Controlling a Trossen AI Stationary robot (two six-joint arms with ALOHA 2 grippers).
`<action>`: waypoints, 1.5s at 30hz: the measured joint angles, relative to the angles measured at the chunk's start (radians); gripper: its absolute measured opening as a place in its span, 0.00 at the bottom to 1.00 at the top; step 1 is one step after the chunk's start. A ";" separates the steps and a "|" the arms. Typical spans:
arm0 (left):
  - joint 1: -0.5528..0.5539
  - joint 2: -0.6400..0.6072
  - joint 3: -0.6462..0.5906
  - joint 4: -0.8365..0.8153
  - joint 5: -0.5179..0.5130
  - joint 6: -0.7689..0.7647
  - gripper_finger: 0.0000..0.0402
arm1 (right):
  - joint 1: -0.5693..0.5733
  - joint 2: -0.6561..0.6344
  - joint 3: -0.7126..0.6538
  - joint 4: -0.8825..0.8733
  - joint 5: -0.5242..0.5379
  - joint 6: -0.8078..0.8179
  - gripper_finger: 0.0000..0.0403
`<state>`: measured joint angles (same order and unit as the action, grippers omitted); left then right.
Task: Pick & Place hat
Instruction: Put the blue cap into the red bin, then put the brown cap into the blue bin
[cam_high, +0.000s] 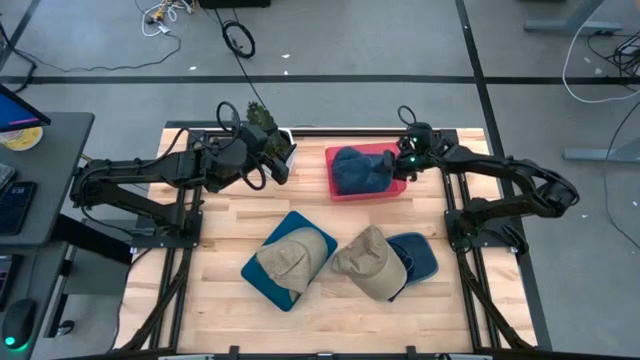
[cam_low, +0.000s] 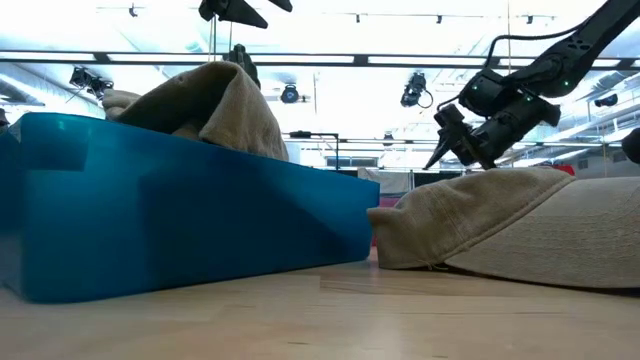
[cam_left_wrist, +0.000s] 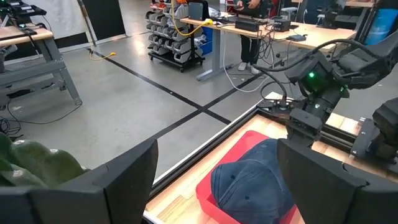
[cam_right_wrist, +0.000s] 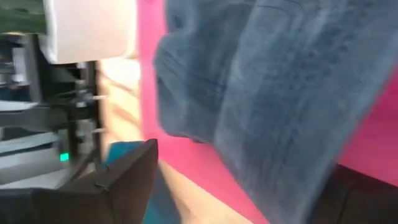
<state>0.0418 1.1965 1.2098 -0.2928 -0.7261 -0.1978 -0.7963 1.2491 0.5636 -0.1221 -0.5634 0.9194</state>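
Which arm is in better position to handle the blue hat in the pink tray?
Right, probably: the right gripper hovers at the blue hat in the pink tray; the left gripper is beside it, apart.

We see grey floor (cam_high: 350, 40) crossed by black tape lines (cam_left_wrist: 186, 102), cables (cam_high: 238, 38) trailing, desks (cam_left_wrist: 261, 28) behind, ceiling light strips (cam_low: 300, 60) overhead.

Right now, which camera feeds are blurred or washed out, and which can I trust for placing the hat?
Right wrist view: smeared, the blue hat over the pink tray shows no clean edges. Low view: ceiling lights wash out the background, and the blue bin blocks much of the table. High view: evenly lit and sharp. Left wrist view: clear.
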 joint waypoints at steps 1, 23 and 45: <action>0.000 0.000 0.000 0.000 0.000 0.000 0.83 | 0.000 -0.005 0.015 -0.055 0.018 -0.021 0.79; 0.000 0.000 0.000 -0.021 0.000 0.000 0.83 | 0.054 -0.015 0.472 -0.750 0.388 -0.333 0.73; 0.000 0.000 0.000 -0.020 0.027 0.000 0.83 | 0.319 -0.295 0.401 -1.216 0.193 -0.120 0.56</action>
<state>0.0418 1.1965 1.2098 -0.3128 -0.6987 -0.1978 -0.4774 0.9543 0.9643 -1.3385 -0.3707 0.7998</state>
